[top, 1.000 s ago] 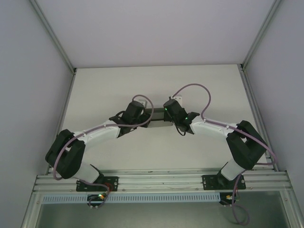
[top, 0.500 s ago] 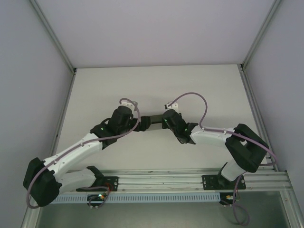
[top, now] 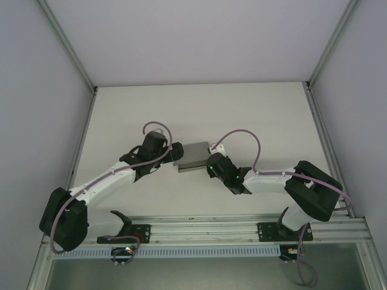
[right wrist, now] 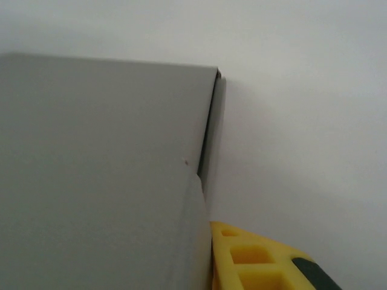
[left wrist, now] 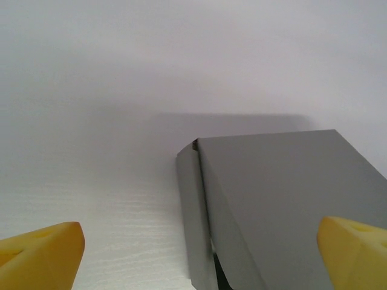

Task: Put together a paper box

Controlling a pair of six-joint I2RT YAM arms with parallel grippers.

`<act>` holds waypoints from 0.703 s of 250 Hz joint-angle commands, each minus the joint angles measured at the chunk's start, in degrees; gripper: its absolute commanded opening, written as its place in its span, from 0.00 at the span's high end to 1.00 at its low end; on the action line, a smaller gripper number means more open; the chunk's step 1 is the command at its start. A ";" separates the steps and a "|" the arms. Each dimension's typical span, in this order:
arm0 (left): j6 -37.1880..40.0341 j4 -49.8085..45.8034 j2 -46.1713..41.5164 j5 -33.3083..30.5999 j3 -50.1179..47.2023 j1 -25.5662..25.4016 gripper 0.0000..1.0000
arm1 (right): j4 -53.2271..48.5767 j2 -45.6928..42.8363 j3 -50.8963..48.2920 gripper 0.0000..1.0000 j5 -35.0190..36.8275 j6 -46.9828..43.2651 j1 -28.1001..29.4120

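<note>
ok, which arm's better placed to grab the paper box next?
Left, likely: the left gripper is wide open, with the paper box corner between its fingertips. The right gripper has one finger beside the box's side edge; its opening is unclear.

Looks onto a folded grey paper box (left wrist: 284,199) on a white table (left wrist: 91,121). Frames it between the left gripper's (left wrist: 198,260) wide-spread yellow fingertips (left wrist: 45,251): one well left, one at its right edge.

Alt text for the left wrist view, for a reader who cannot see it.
A grey box sits on a white table, at lower right, its top flat and a side flap slightly ajar. The left gripper is open, its yellow fingertips wide apart at the picture's bottom corners.
</note>
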 commanded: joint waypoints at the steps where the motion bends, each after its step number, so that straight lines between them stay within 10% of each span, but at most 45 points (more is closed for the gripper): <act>1: -3.14 4.15 1.96 2.83 -1.89 0.35 0.04 | -1.60 -0.09 -0.55 0.81 -0.62 0.76 0.59; 64: -1.22 11.54 8.42 6.18 -5.01 1.43 0.21 | -3.97 -2.77 -2.63 0.68 -2.95 1.14 1.38; 176: 1.45 23.85 18.09 16.40 -6.61 5.60 0.49 | -19.35 -17.43 -2.23 0.09 -19.89 -4.80 -3.30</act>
